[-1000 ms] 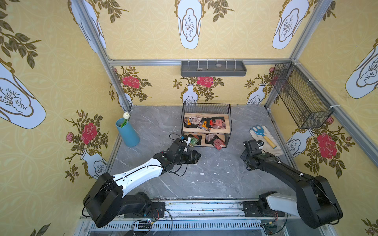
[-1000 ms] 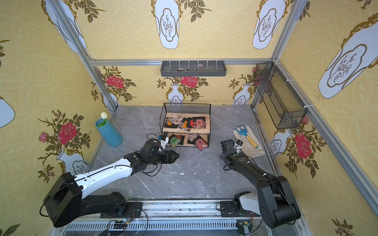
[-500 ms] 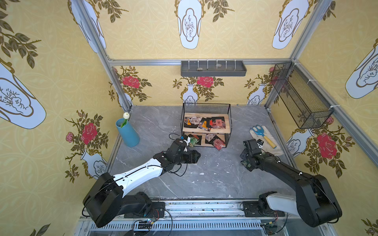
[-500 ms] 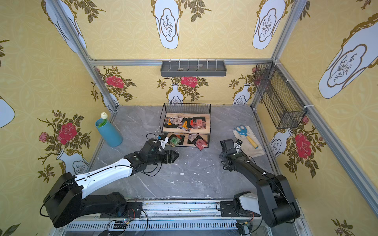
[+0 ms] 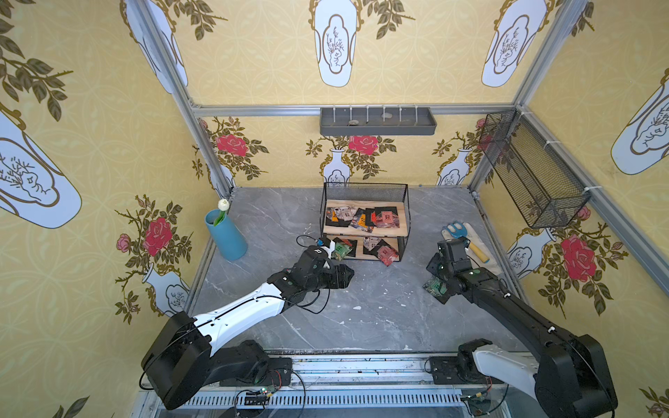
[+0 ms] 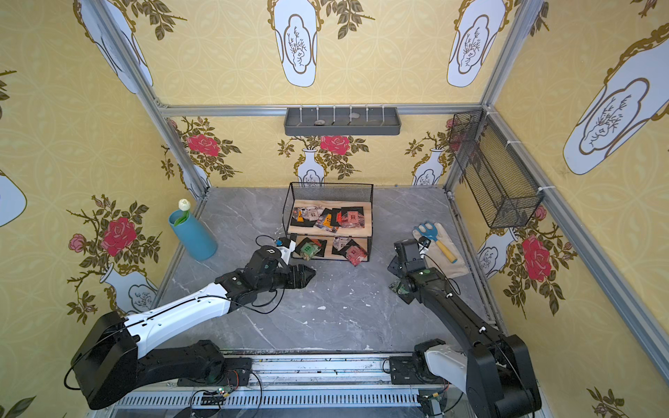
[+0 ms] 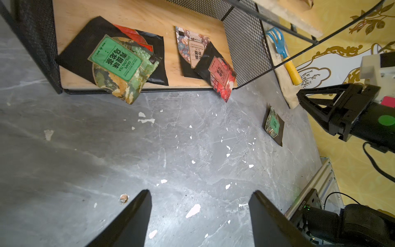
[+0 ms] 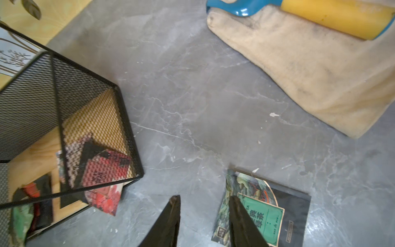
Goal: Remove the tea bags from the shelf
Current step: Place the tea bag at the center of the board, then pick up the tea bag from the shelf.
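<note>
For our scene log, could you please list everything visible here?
table: one, grey marble, under everything.
shelf: one, black wire, two wooden boards, table's back middle.
tea bags on upper board: several overlapping, black with mixed prints, count unclear.
tea bags on lower board: at least four, green, red, beige prints.
loose tea bag: one, green, flat on the table, front right of the shelf.
vase: one, blue, white flower, back left.
glove: one, beige, table's right side.
hand rake: one, blue and yellow, on the glove.
tray: one, grey, back wall.
basket: one, black mesh, right wall.
left gripper: one, black, open, before the shelf.
right gripper: one, black, open, at the loose tea bag.
</note>
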Available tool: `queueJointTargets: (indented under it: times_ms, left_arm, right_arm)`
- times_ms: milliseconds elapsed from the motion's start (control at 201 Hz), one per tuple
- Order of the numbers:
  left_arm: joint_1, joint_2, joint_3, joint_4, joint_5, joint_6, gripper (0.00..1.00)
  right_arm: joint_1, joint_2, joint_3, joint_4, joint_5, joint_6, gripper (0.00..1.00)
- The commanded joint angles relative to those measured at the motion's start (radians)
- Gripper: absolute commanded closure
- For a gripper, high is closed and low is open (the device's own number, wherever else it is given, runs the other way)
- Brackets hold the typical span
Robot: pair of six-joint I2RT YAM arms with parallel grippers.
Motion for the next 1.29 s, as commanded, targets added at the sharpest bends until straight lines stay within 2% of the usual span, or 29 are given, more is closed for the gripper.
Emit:
queueJointTargets:
  times_ms: [0,204,423,697,906,1170,1290]
  left_arm:
    - [0.001,-0.009,0.011,-0.024,-0.014,0.008,0.19]
    - [0.001,-0.031,0.032,-0.058,-0.025,0.015,0.19]
    - [0.001,-0.051,0.043,-0.076,-0.028,0.017,0.18]
    - [0.001,-0.052,0.06,-0.094,-0.026,0.015,0.18]
    - [0.001,-0.062,0.057,-0.097,-0.025,0.013,0.18]
    - [0.001,-0.07,0.059,-0.097,-0.017,0.011,0.18]
    - [0.001,-0.078,0.057,-0.107,-0.016,0.017,0.17]
  right_arm:
    - [-0.001,-0.019,0.031,-0.012,-0.038,-0.046,0.54]
    - [0.01,-0.056,0.106,-0.052,-0.06,-0.115,0.48]
    - [0.113,-0.062,0.245,-0.138,0.01,-0.204,0.37]
    - [0.207,0.005,0.432,-0.199,-0.006,-0.287,0.36]
    - [0.257,0.118,0.598,-0.247,-0.052,-0.351,0.35]
    - [0.262,0.343,0.858,-0.347,-0.108,-0.376,0.21]
    - [0.259,0.443,0.979,-0.399,-0.125,-0.394,0.2]
